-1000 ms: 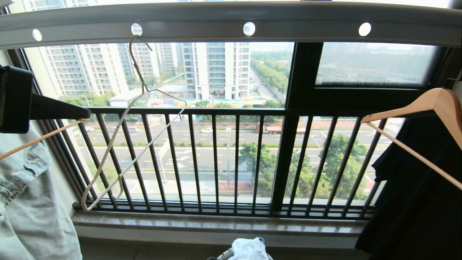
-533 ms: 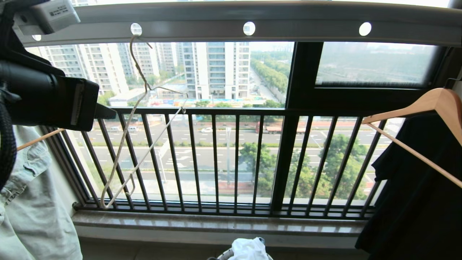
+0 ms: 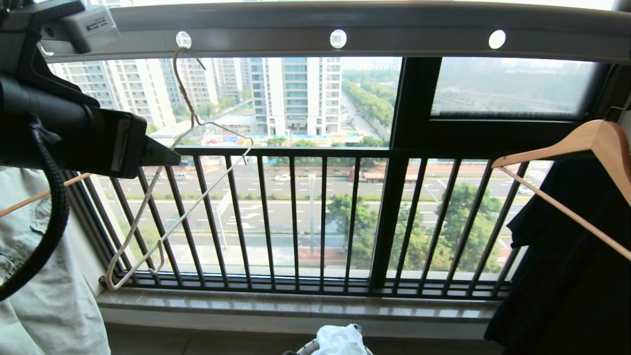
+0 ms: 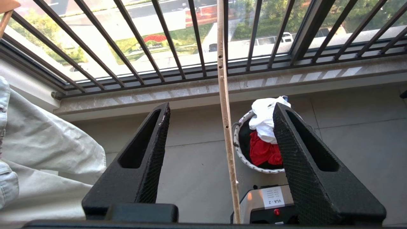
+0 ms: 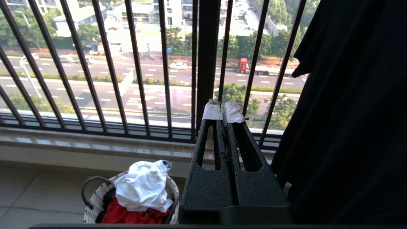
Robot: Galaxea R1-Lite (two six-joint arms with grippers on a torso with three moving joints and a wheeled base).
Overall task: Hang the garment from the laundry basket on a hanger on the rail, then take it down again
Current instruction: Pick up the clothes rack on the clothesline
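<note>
Left arm raised high at the left side, left tool [image 4: 219, 111] with fingers spread apart, apparently empty, right tool [image 5: 222, 113] closed, parked low.

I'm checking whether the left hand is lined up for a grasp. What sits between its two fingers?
In the left wrist view, the thin cream hanger runs between the open left hand's fingers, touching neither; floor and basket lie beyond.

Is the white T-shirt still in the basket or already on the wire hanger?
In the laundry basket: the garment lies crumpled on top, and the hanger on the rail is bare.
</note>
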